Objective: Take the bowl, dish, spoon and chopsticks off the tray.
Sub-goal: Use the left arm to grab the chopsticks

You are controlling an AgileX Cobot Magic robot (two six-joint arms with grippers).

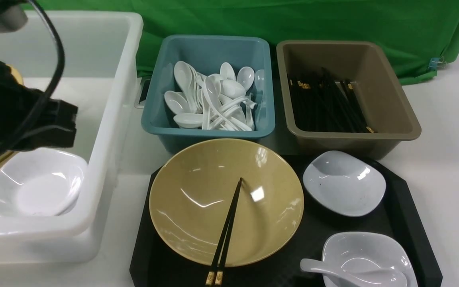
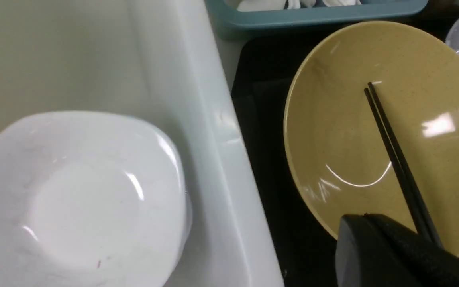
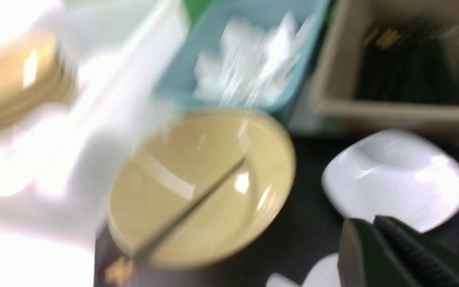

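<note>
On the tray (image 1: 144,247), bowl (image 1: 197,191), chopsticks (image 1: 229,219), spoon (image 1: 333,273), far dish (image 1: 343,183) and near dish (image 1: 373,251) are sitting uncleared; neither left pincer (image 2: 359,219) nor right pincer (image 3: 367,223) is gaping.

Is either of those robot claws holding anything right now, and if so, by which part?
Nothing is held. The left gripper is empty, and the right gripper, though blurred, shows nothing in it either.
</note>
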